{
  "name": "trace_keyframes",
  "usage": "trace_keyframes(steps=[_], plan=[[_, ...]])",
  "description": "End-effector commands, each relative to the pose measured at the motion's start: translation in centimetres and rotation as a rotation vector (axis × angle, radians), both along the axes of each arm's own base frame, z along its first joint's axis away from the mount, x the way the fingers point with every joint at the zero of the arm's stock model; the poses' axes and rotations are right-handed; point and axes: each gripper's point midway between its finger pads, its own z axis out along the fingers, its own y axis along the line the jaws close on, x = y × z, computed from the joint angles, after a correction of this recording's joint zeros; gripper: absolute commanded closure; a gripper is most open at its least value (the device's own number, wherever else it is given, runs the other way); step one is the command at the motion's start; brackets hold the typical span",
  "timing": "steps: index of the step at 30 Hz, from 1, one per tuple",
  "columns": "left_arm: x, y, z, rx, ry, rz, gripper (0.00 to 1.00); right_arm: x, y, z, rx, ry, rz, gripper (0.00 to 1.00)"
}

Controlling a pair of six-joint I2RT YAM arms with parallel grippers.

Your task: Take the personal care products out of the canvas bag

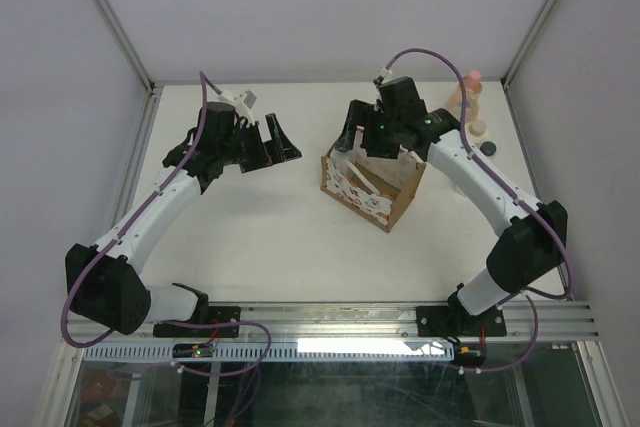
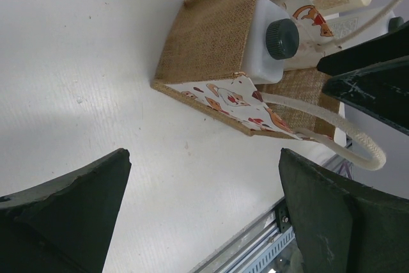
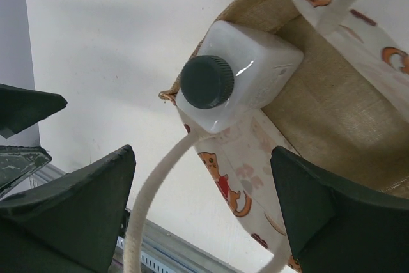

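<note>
Mid-task: a bottle is still in the bag

The right gripper (image 3: 201, 158) hangs spread open over the bag (image 1: 372, 197) at the centre of the counter (image 1: 250, 237). A white, dark-capped bottle (image 3: 255, 75) stands in one corner inside. Other bottles (image 1: 468, 97) are already out, at 2 o'clock. The left gripper (image 1: 272, 142), also open, sits at 9 o'clock. Next, prob.: lower straight down past the rope handle (image 3: 153, 190) and close on the bottle's neck — no snagging.

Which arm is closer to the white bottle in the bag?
Right. The right arm has its jaws directly over the white bottle in the canvas bag; the left arm is off to the bag's left.
</note>
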Motion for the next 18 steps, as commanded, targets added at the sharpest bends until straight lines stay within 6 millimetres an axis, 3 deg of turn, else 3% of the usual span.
trace_keyframes(steps=[1, 12, 18], plan=[[0.1, -0.2, 2.2, -0.010, -0.084, -0.011, 0.01, 1.0, 1.8, 1.1, 0.000, -0.013, -0.019, 0.10], [-0.1, 0.3, 2.2, 0.017, -0.090, -0.006, 0.01, 2.0, 2.3, -2.7, -0.149, 0.079, -0.043, 0.12], [0.0, 0.2, 1.9, 0.017, -0.081, -0.006, 0.01, 2.6, 2.5, -3.5, -0.183, 0.084, -0.028, 0.14]])
